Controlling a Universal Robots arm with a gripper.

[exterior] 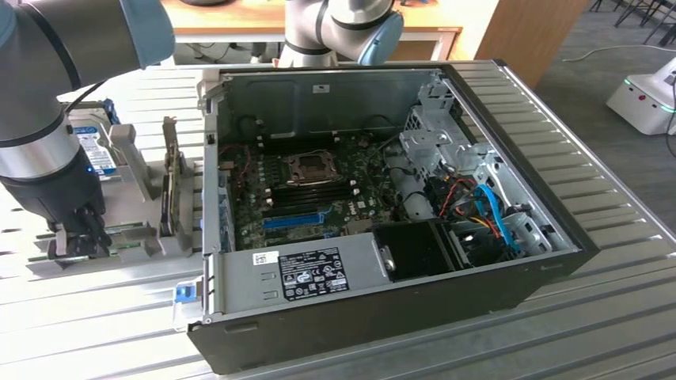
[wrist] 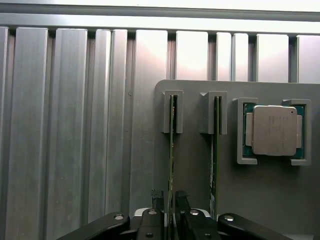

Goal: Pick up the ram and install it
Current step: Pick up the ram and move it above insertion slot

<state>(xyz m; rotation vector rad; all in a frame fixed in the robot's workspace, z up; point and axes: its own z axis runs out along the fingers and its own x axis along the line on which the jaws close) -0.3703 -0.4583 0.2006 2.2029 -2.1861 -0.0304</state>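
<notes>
Gripper [wrist: 169, 199]: I see it low over the gray holder [wrist: 280, 200], jaws slightly parted, clamping nothing.
Ram [wrist: 172, 150]: on edge in its holder slot, running straight between the jaws, a sliver of gap on one side.
Neighbours: second stick [wrist: 216, 150] in the next slot, processor [wrist: 272, 130] beyond.
Computer case [exterior: 423, 305]: open, on the exterior view's right, well apart.

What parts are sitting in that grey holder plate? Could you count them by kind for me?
RAM sticks, standing on edge in their slots: 2
Processor chip, lying flat in its cradle: 1
Expansion card, standing upright: 1
Hard drive: 1
Total on the grey holder: 5
</notes>
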